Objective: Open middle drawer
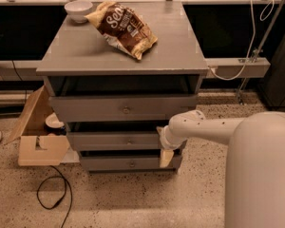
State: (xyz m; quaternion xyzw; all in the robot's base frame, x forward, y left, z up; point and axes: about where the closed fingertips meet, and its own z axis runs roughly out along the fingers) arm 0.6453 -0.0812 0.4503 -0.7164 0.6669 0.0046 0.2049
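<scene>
The chip bag (123,28) on the cabinet top (180,51) shows white lettering, seemingly "Sen"; the rest is unreadable. The gripper (163,145) sits at the right end of the middle drawer (114,140).

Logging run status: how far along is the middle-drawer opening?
Done: the approach only. The gripper sits at the right end of the middle drawer front. In hand: no clear hold yet; the gripper is off to the right of the small centre knob. Left: the pull itself. The drawer front does not look drawn out, sitting about level with the bottom drawer.
</scene>
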